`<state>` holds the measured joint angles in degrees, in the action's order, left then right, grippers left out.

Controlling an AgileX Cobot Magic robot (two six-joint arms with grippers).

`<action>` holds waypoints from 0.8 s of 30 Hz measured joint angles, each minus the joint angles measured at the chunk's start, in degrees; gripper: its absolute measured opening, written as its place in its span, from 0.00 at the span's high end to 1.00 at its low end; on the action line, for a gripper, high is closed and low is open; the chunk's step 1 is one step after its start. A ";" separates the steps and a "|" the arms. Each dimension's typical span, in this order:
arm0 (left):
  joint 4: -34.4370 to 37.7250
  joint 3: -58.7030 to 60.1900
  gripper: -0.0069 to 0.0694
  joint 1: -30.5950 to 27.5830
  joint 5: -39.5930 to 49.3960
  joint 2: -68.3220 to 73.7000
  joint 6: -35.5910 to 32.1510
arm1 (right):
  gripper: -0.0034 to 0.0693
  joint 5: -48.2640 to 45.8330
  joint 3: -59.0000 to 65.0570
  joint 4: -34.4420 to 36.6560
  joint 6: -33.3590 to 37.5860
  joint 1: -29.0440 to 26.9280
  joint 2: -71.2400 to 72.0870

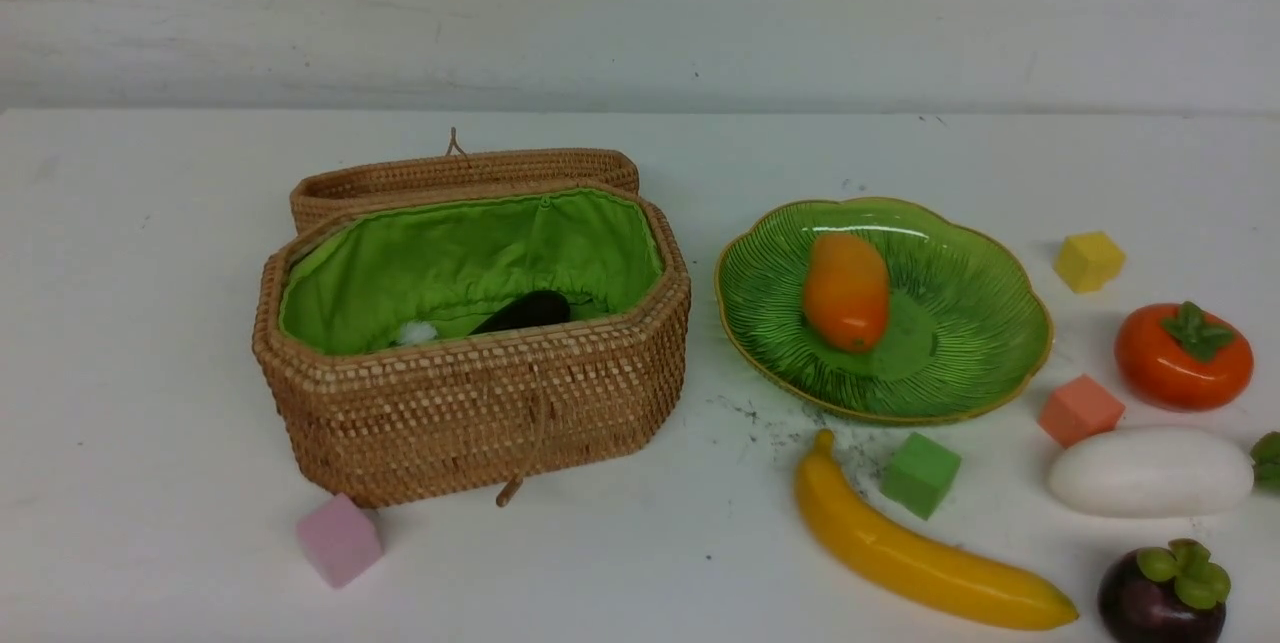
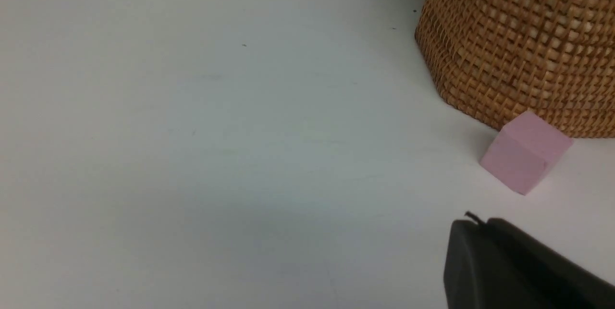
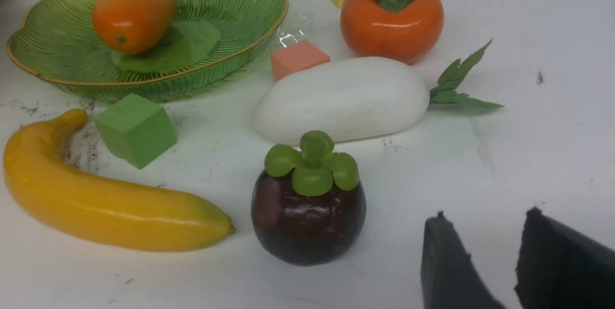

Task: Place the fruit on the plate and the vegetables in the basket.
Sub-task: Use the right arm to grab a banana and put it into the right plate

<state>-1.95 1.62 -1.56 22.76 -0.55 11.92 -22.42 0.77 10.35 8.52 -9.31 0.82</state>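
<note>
Nearest the right gripper, the mangosteen stands upright on the table between the banana and the radish. The mango already lies on the plate. Those jaws stand partly apart and empty, while the left gripper, closed on nothing, hovers near the basket. Glossy, hard and round, the mangosteen looks light but slippery, so pinching across its widest girth, low on the dark body, seems safest.
</note>
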 joint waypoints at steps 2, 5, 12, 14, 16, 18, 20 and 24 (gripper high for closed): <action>-0.02 0.00 0.91 0.00 0.00 0.00 0.00 | 0.62 0.00 0.00 -0.49 0.00 0.00 0.00; -0.07 0.00 0.90 0.00 -0.05 0.00 0.00 | 0.62 0.00 0.00 -0.54 0.00 0.00 0.00; -0.07 0.00 0.90 0.00 -0.05 0.00 0.00 | 0.62 0.16 0.00 -1.13 0.05 0.00 0.00; -0.07 0.00 0.90 0.00 -0.05 0.00 0.00 | 0.62 0.87 0.08 -0.84 0.05 0.00 0.00; -0.07 0.00 0.89 0.00 -0.05 0.00 0.00 | 0.62 5.12 0.62 1.98 0.05 0.00 0.00; -0.07 0.00 0.89 0.00 -0.05 0.00 0.00 | 0.62 9.56 0.68 5.88 0.05 0.00 0.00; -0.07 0.00 0.89 0.00 -0.05 0.00 0.00 | 0.62 13.72 0.68 9.27 0.05 0.00 0.00; -0.12 0.00 0.88 0.00 -0.05 0.00 0.00 | 0.62 22.42 0.68 19.66 0.05 0.00 0.00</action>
<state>-2.07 1.62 -1.56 22.71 -0.55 11.92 0.00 1.45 30.01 8.58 -9.31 0.82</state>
